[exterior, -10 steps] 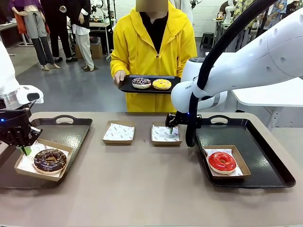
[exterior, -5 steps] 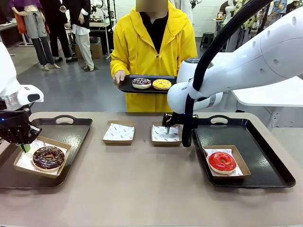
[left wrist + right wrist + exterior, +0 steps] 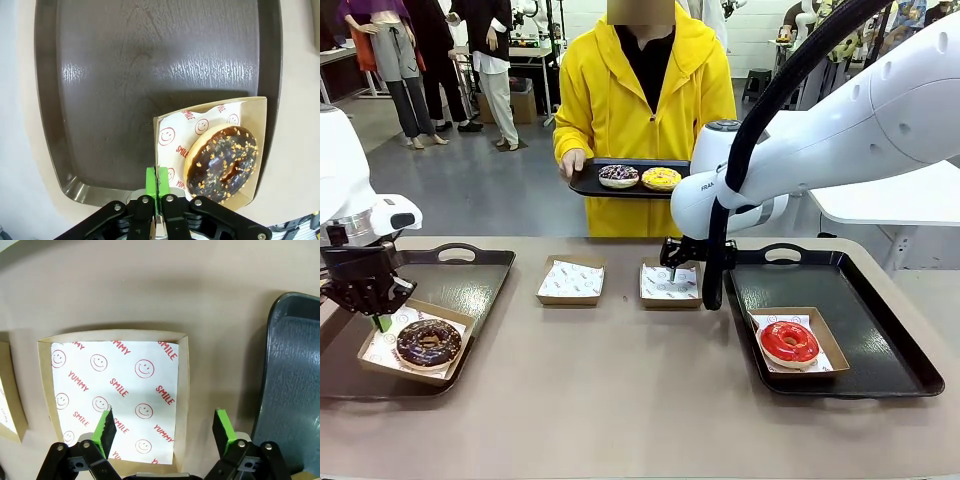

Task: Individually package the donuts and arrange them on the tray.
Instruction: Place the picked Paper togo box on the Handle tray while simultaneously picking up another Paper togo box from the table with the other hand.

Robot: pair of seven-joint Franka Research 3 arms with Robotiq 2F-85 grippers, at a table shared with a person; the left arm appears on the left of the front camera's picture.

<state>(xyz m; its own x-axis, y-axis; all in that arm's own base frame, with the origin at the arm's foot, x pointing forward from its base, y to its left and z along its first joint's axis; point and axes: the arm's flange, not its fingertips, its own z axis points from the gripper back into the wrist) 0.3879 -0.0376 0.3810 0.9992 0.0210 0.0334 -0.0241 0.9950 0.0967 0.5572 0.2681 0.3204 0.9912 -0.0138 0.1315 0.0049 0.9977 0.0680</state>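
Note:
A chocolate sprinkled donut [image 3: 428, 342] [image 3: 221, 162] lies in a paper-lined box [image 3: 380, 362] on the left tray [image 3: 470, 280]. My left gripper [image 3: 382, 322] [image 3: 157, 182] is shut on that box's wall near its middle. My right gripper [image 3: 672, 272] [image 3: 164, 426] hangs open over an empty lined box [image 3: 670, 284] [image 3: 115, 385], its fingers on either side of one box wall. A red donut [image 3: 788, 342] sits boxed on the right tray [image 3: 880, 330]. The person holds a small black tray [image 3: 582, 183] with a purple donut [image 3: 618, 175] and a yellow donut [image 3: 661, 178].
A second empty lined box [image 3: 571, 281] stands mid-table, left of the one under my right gripper. The right tray's dark rim [image 3: 295, 380] lies close beside that box. The person stands at the far edge. Bare tabletop [image 3: 620, 400] stretches along the front.
My left gripper has shifted the donut box slightly to the right on the left tray. My right gripper has moved a little left over the empty box.

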